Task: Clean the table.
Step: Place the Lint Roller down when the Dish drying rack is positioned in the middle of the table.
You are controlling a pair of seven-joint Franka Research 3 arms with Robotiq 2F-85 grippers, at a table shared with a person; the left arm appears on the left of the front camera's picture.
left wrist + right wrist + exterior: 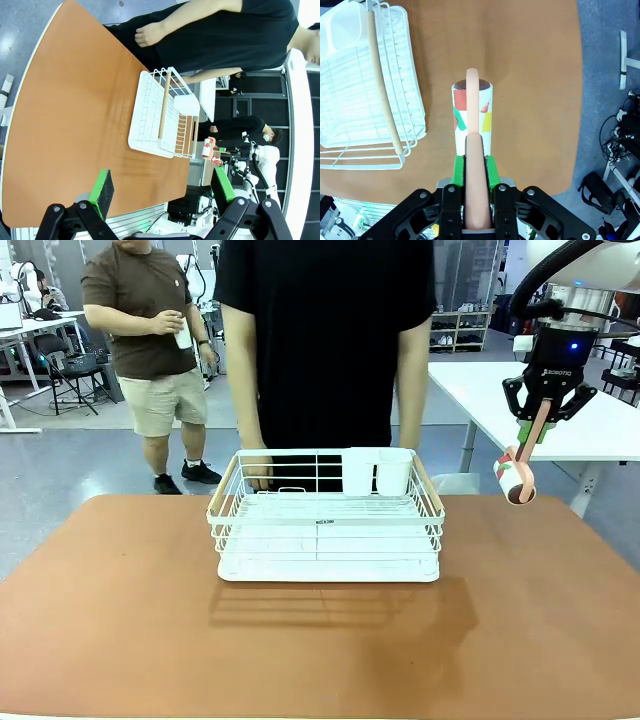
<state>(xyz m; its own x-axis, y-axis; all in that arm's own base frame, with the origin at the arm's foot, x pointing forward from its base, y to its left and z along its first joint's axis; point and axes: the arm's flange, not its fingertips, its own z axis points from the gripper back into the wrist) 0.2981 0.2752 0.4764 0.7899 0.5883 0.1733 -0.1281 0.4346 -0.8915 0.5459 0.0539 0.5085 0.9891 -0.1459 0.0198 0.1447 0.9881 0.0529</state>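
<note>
two grippers work over the table point(120, 620), a wide terracotta top with rounded corners that spreads across the foreground. in the left wrist view the left gripper point(162, 190) hangs above the near edge of that top with its green-padded fingers point(104, 189) spread wide apart and nothing between them. the right gripper point(537, 423) hovers up off the table's far right corner, its pads pressed together on the pink handle of a lint roller point(517, 478), whose white drum with red, green and yellow patches hangs below the jaws; the right wrist view looks straight down that handle to the drum point(473, 112), with bare tabletop under it. toward the far middle of the table sits a white wire rack point(327, 535) with wooden side handles; its wire bed looks bare, and a white cup-like holder point(376, 471) hangs at its far right corner, contents not visible. just behind the rack a person in a black shirt point(325, 335) stands at the far edge, arms hanging down.
</note>
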